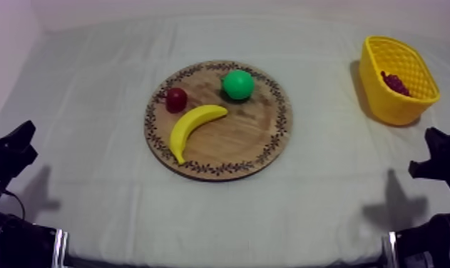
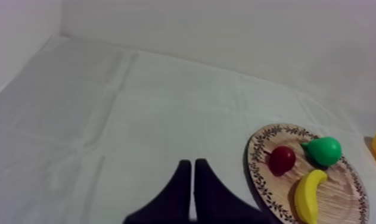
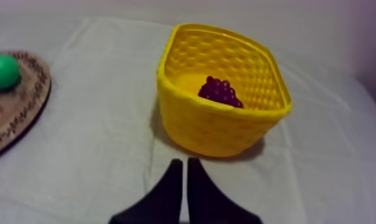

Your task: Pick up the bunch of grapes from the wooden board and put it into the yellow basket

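Note:
A purple bunch of grapes (image 1: 395,83) (image 3: 220,92) lies inside the yellow basket (image 1: 385,98) (image 3: 211,128) at the far right of the table. The round wooden board (image 1: 252,135) (image 2: 339,182) sits mid-table and carries a banana (image 1: 192,128), a green pear (image 1: 237,85) and a small red fruit (image 1: 175,100). My right gripper (image 3: 185,168) is shut on nothing, its fingers together as a wedge, just short of the basket's near wall. My left gripper (image 2: 193,168) is shut too, over bare cloth left of the board.
Both arms rest low at the table's near corners, the left arm (image 1: 6,160) and the right arm (image 1: 441,160). Grey-white cloth (image 1: 92,107) lies between the board and each arm. A pale wall stands behind the table.

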You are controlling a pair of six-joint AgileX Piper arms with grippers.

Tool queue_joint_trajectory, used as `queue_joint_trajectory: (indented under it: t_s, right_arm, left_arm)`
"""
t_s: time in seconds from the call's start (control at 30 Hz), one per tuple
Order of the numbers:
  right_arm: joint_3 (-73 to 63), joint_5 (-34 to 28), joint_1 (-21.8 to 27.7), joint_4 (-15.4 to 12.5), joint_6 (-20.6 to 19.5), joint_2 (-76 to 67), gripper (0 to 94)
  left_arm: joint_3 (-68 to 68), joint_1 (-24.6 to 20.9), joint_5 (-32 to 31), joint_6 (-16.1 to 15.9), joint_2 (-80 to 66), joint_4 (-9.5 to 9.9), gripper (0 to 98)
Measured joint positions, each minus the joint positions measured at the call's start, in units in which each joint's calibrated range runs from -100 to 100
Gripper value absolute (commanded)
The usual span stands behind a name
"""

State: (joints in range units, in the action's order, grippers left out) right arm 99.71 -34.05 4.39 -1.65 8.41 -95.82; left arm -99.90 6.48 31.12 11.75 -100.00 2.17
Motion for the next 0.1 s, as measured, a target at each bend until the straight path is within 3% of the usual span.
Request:
queue_joint_trajectory:
  t_s: [0.1]
  right_arm:
    - [0.0,0.0,0.0,0.0,2.89,0.0,0.3]
  left_arm:
    - [0.0,0.0,0.0,0.0,0.0,0.0,0.1]
